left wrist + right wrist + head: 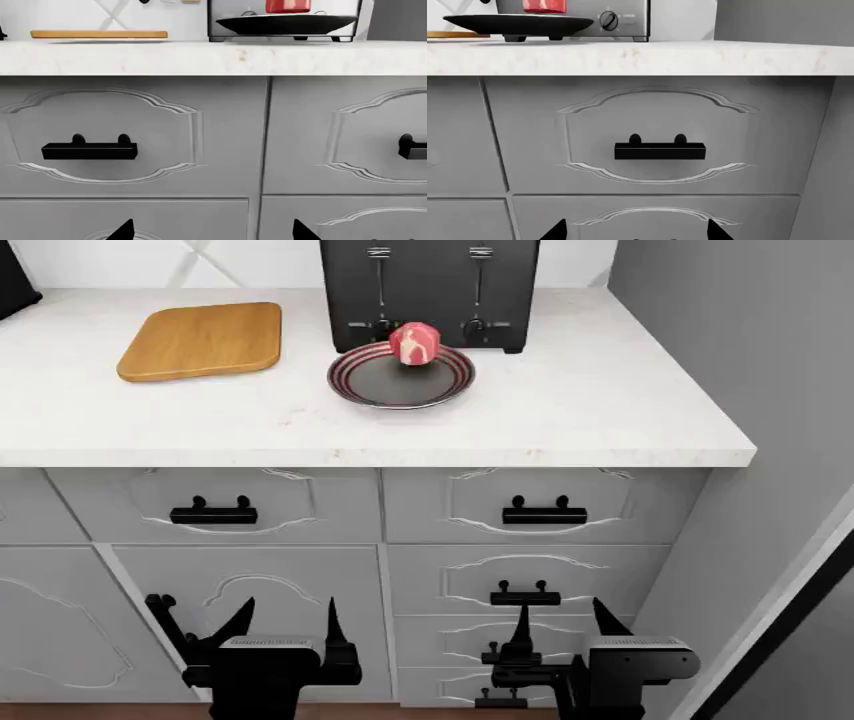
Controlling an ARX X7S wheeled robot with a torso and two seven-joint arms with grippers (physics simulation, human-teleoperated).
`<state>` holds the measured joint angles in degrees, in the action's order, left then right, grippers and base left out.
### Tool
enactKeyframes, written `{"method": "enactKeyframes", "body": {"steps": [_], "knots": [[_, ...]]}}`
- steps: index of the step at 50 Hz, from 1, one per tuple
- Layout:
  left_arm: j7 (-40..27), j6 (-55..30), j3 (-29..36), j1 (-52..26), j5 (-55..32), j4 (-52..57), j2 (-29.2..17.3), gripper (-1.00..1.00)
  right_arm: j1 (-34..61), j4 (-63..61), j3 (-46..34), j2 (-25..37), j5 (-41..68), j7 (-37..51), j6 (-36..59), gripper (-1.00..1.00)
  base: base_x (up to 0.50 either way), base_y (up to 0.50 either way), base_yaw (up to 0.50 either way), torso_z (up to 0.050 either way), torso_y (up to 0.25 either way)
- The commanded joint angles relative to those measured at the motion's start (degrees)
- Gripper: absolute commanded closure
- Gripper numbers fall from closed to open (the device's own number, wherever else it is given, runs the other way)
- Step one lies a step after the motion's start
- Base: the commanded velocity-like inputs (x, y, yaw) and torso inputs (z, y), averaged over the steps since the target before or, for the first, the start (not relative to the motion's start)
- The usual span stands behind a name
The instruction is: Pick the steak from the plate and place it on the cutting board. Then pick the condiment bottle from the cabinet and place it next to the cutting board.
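The steak (pixel 415 343) sits on the striped plate (pixel 400 387) on the counter, in front of the toaster. It also shows in the left wrist view (pixel 287 6) and the right wrist view (pixel 544 5). The wooden cutting board (pixel 204 339) lies to the plate's left, bare, and shows edge-on in the left wrist view (pixel 99 34). My left gripper (pixel 284 622) and right gripper (pixel 559 621) are open and empty, low in front of the drawers, well below the counter. The condiment bottle is out of view.
A black toaster (pixel 430 285) stands behind the plate. The white counter edge (pixel 374 454) overhangs grey drawers with black handles (pixel 214 512). A grey wall (pixel 747 360) closes the right side.
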<state>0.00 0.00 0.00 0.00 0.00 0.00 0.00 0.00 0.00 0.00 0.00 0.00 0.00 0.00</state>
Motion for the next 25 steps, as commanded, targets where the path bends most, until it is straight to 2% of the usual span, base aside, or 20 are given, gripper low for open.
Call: {"method": "enactKeyframes", "body": {"steps": [1, 8, 12, 15, 19, 25], "knots": [[-0.58, 1.05, 0.95, 1.08, -1.06, 1.28, -1.12, -1.00, -0.01, -0.12, -1.31, 0.89, 1.36, 0.58, 0.13, -1.00, 0.00, 0.00, 0.00, 0.000, 0.000], [0.43, 6.50, 2.58, 5.96, -2.82, 6.66, -3.34, -1.00, -0.27, -0.07, -1.86, 2.08, 5.00, 1.32, -2.13, -1.00, 0.00, 0.00, 0.00, 0.007, 0.000], [2.02, 1.72, 2.68, 7.61, -7.01, 13.19, -4.63, -1.00, -0.99, -4.12, -2.59, 2.73, 5.54, 2.11, -0.64, -1.00, 0.00, 0.00, 0.00, 0.050, 0.000], [1.67, -5.94, 2.08, 7.22, -9.88, 23.92, -6.34, -1.00, -1.62, -16.88, -3.67, 3.86, 5.33, 3.09, 7.03, -1.00, 0.00, 0.00, 0.00, 0.050, 0.000], [-0.27, -16.20, 0.50, 1.18, -13.85, 35.45, -8.01, -1.00, 2.39, -37.08, -4.20, 5.57, 4.58, 5.23, 21.82, -1.00, 0.00, 0.00, 0.00, 0.050, 0.000], [-3.89, -25.08, -2.22, -6.45, -17.33, 42.33, -8.93, -1.00, 9.89, -51.09, -7.52, 6.43, 3.51, 6.22, 34.47, -1.00, 0.00, 0.00, 0.00, 0.050, 0.000]]}}
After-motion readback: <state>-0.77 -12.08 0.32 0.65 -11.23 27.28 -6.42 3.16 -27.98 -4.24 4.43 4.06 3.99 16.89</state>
